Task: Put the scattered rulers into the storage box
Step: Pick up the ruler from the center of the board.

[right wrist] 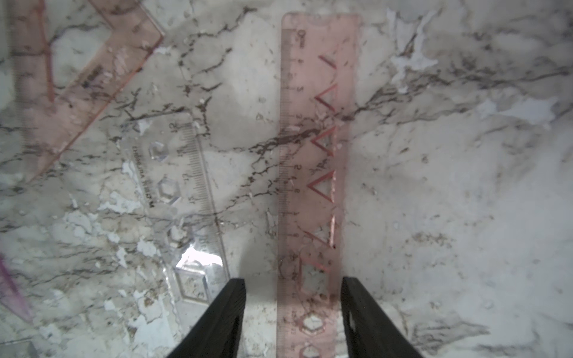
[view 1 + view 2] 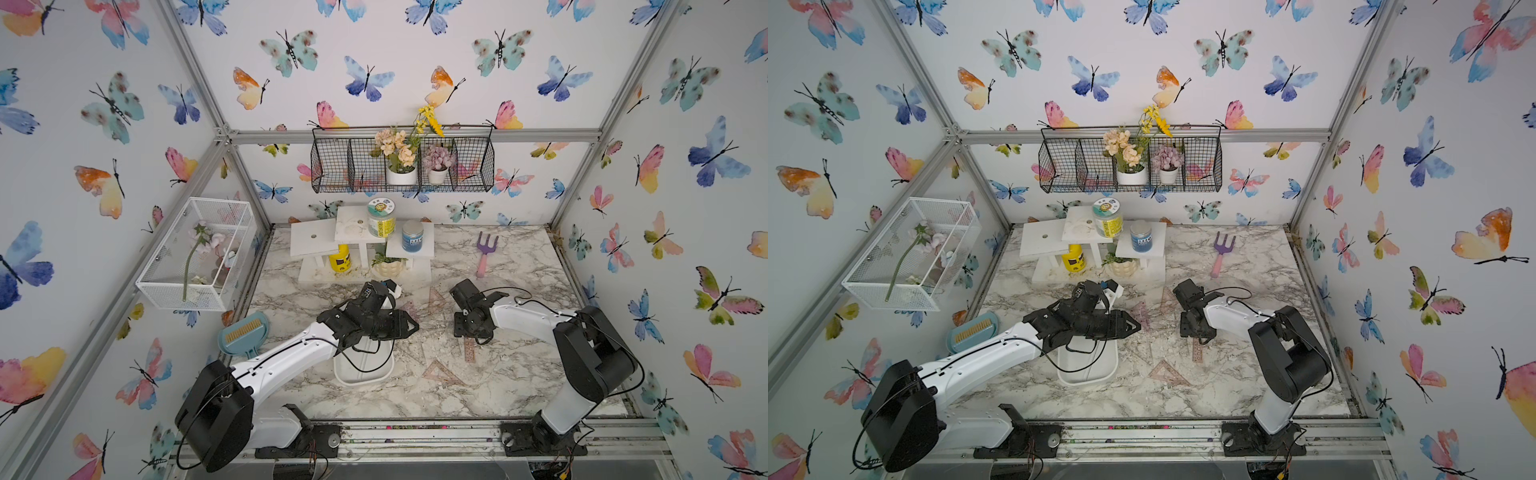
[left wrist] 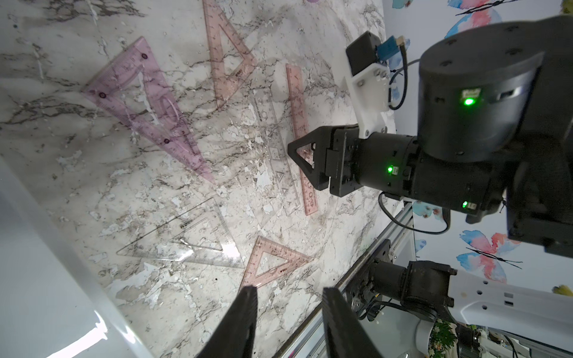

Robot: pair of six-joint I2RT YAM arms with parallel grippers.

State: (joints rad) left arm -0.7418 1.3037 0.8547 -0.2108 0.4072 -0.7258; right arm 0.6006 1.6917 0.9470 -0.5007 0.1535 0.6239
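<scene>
Several rulers lie scattered on the marble table. In the left wrist view I see a purple set square [image 3: 145, 105], a pink set square [image 3: 229, 55], a clear set square [image 3: 192, 241], a small pink set square [image 3: 273, 263] and a clear straight ruler [image 3: 276, 148]. My right gripper [image 1: 293, 280] points down, open, and straddles the pink straight ruler [image 1: 313, 155], which lies flat between its jaws. My left gripper [image 3: 288, 291] is open and empty, hovering over the table just right of the white storage box [image 2: 361, 374]. The box holds no ruler that I can see.
A purple-and-pink garden fork [image 2: 484, 253] lies at the back right. A white stepped shelf [image 2: 316, 241] with jars stands at the back. A blue brush tray [image 2: 243, 334] sits at the left edge, below a white wire cage [image 2: 195, 253].
</scene>
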